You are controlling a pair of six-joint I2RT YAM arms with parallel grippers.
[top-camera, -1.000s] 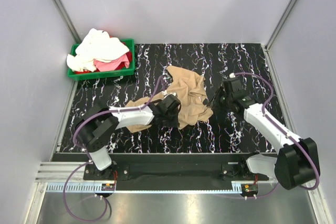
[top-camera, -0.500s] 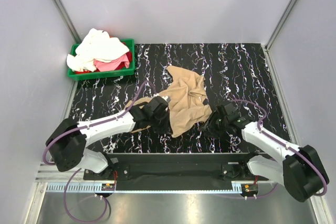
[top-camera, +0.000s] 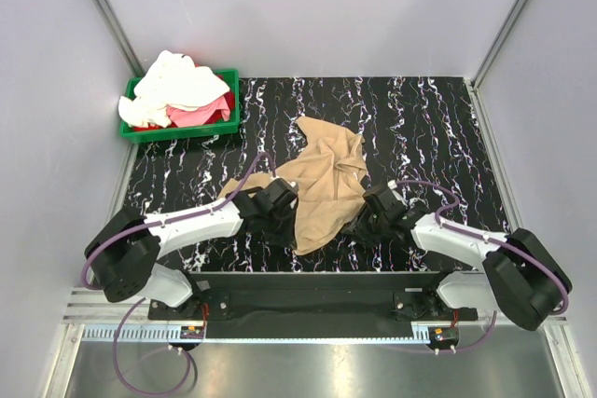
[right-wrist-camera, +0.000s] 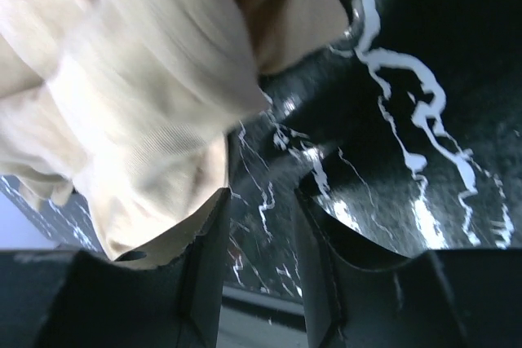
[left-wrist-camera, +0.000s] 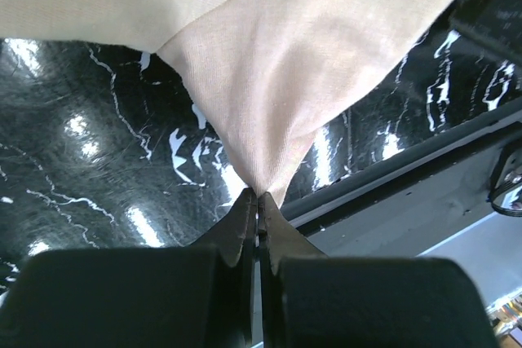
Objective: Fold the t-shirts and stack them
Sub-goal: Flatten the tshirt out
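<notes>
A tan t-shirt (top-camera: 326, 184) lies crumpled on the black marbled table (top-camera: 420, 118), stretched toward the near edge. My left gripper (top-camera: 280, 214) is shut on a pinched corner of the tan shirt (left-wrist-camera: 269, 95), which fans out from the closed jaws in the left wrist view. My right gripper (top-camera: 366, 221) sits at the shirt's right side near the front edge. Its jaws are open with bare table between them, and the tan cloth (right-wrist-camera: 139, 112) lies beside its left finger (right-wrist-camera: 200, 266).
A green bin (top-camera: 224, 118) at the back left holds a pile of white (top-camera: 177, 81) and pink (top-camera: 201, 114) shirts. The table's front rail (top-camera: 308, 277) runs just below both grippers. Grey walls close in left, right and behind.
Both grippers have moved toward the near edge. The left one dragged the tan shirt's corner with it, stretching the cloth forward. The right arm swung down and left to the shirt's side.
</notes>
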